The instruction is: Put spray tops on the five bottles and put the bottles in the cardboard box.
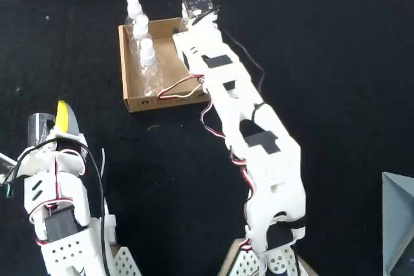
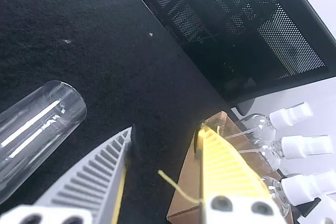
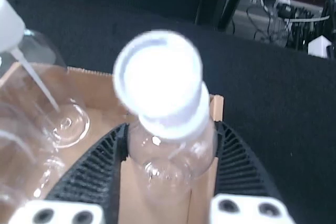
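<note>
Right gripper (image 3: 170, 127) fingers pinch a capped bottle (image 3: 163, 93) over the cardboard box (image 1: 152, 101) wall; release may catch the rim or topple three bottles (image 1: 141, 27) inside. Left gripper (image 2: 165, 129) fingers spread beside uncapped bottle (image 2: 37, 124).

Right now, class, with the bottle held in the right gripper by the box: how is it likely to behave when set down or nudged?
The bottle looks clear and empty, so probably light. Its smooth round wall may slip or turn in the right gripper. Tall, with a white spray top up high, it could tip if nudged.
</note>
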### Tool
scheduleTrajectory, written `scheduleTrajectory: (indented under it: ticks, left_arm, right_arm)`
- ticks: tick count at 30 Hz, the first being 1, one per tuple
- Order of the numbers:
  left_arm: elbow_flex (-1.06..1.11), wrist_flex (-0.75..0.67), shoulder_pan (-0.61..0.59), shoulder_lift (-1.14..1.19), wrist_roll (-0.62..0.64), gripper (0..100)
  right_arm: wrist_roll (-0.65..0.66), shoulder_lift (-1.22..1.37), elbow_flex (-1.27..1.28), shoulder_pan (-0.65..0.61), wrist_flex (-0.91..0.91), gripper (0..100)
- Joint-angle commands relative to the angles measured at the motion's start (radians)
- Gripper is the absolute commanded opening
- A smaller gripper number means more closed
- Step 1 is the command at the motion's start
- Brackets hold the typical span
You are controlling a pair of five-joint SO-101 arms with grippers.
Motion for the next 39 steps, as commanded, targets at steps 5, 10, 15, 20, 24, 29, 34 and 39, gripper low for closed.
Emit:
scheduleTrajectory:
  ticks: [5,10,15,20,24,29,34,39]
  left_arm:
    - [-0.013,-0.003,-0.001,-0.015,-0.009,18]
    - [-0.013,-0.003,-0.001,-0.015,-0.009,18]
    - [-0.013,-0.003,-0.001,-0.015,-0.009,18]
    - [-0.013,-0.003,-0.002,-0.015,-0.009,18]
    - [-0.013,-0.003,-0.002,-0.015,-0.009,18]
    - [-0.013,-0.003,-0.002,-0.015,-0.009,18]
    - [-0.013,-0.003,-0.002,-0.015,-0.009,18]
    - [-0.013,-0.003,-0.002,-0.015,-0.009,18]
  right_arm:
    - [-0.005,-0.107,-0.012,0.020,0.124,16.6]
    - [0.002,-0.122,-0.015,0.020,0.189,16.6]
    - [0.000,-0.200,-0.010,0.020,0.299,16.5]
    - [-0.003,-0.275,-0.010,0.020,0.428,16.3]
    - [-0.005,-0.311,-0.010,0.020,0.465,16.3]
    - [-0.005,-0.294,-0.013,0.021,0.451,16.3]
    - [-0.005,-0.249,-0.013,0.021,0.353,16.3]
    - [-0.005,-0.203,-0.018,0.021,0.255,16.2]
